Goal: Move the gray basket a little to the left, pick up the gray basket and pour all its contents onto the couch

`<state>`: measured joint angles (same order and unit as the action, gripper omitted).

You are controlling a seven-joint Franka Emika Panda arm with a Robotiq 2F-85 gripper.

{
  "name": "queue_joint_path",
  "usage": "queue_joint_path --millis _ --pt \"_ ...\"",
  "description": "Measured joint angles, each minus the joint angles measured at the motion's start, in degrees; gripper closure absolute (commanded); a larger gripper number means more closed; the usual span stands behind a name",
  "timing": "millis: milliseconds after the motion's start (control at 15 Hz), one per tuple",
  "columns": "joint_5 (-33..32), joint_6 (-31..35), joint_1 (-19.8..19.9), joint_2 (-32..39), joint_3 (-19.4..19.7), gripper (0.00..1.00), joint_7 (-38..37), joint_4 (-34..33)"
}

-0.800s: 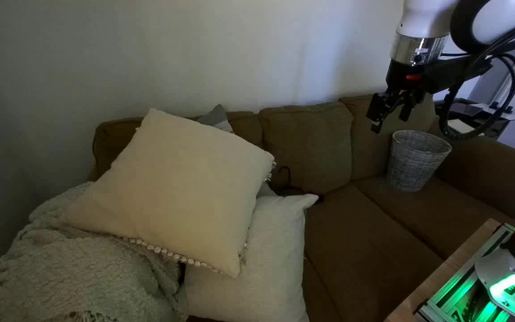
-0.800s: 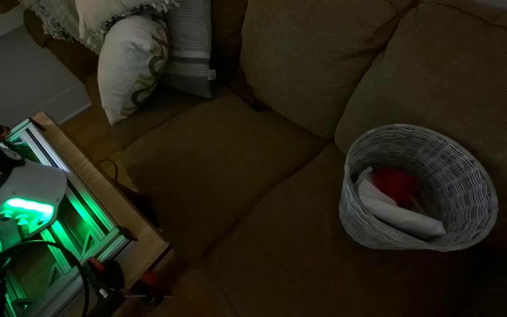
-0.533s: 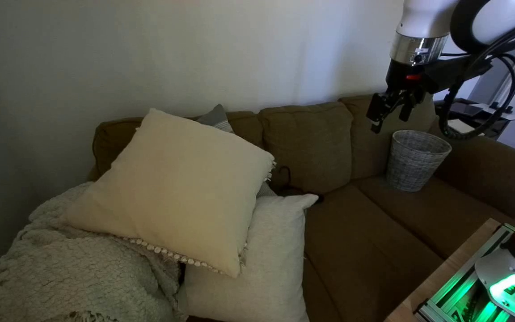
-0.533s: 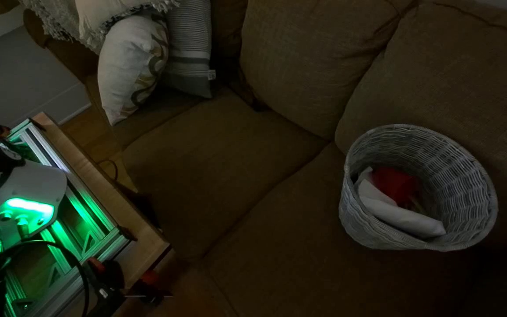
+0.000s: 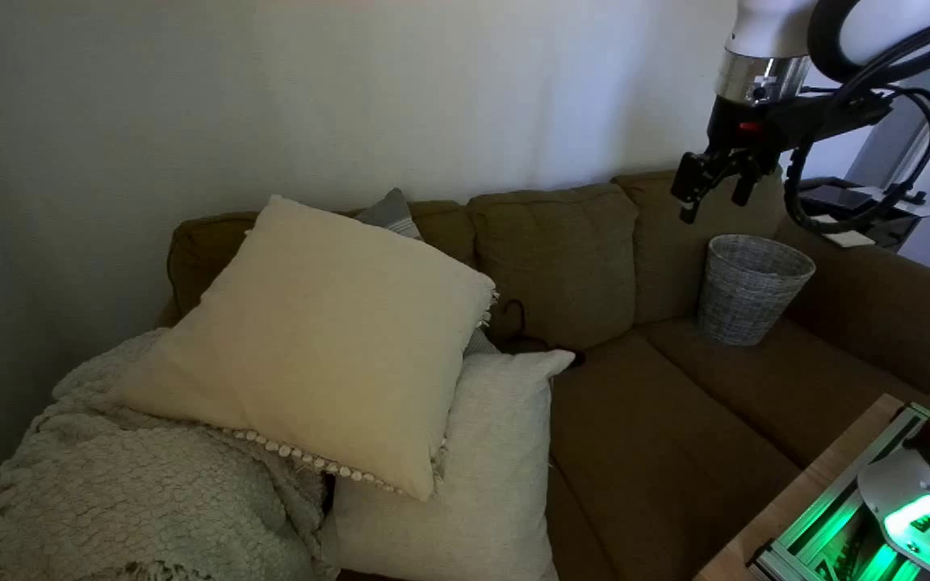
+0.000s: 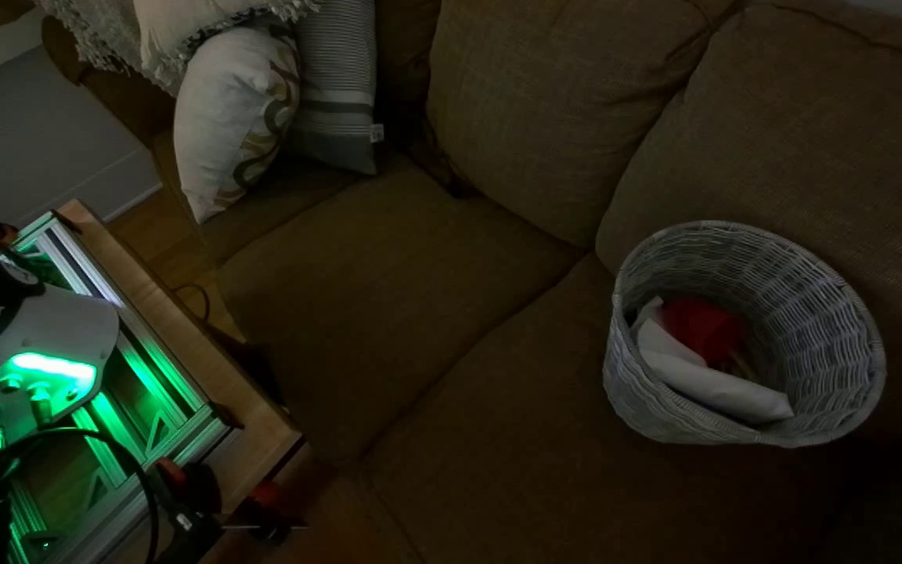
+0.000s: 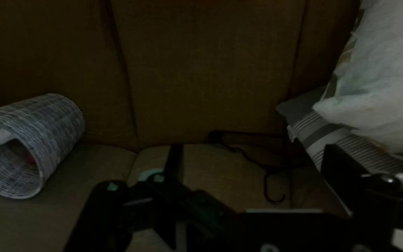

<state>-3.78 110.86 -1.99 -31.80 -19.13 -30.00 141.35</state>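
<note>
On the couch (image 5: 659, 420), the gray basket (image 5: 746, 303) stands lower than the tool (image 5: 714, 206) (spread wide) and apart from it.

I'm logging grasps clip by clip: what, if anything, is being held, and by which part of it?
Nothing is held: the gripper is open, apart from the gray basket on the couch.

Dim Room, Green Glare

All three views are dim. In an exterior view the wall (image 5: 344, 101) is brightest toward one o'clock, bluish there, and falls into shadow at nine; at four o'clock a light strip (image 5: 915, 516) glares green, its core washed nearly white. In an exterior view that green spills over the metal frame (image 6: 142, 352) at eight o'clock — while the couch (image 6: 435, 305) goes nearly black at four. The wrist view is murky, the gripper (image 7: 254, 148) a dark, soft-edged silhouette toward six.
</note>
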Motion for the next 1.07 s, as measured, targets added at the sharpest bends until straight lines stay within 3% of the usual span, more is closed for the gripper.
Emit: queue_joint_path --millis 267,600,733,867,1067 --pt "-1.9 1.6 4.1 0.2 9.3 0.00 5.5 0.2" --pt "-2.9 1.0 5.3 2.9 25.1 0.00 29.1 -1.0" --pt "-4.9 -1.9 7.6 5.1 29.9 0.00 36.8 -2.8" --pt "-6.4 -3.1 10.7 7.5 32.4 0.00 40.2 -5.1" --pt "-6.3 -3.0 10.4 7.6 31.2 0.00 40.0 -5.0"
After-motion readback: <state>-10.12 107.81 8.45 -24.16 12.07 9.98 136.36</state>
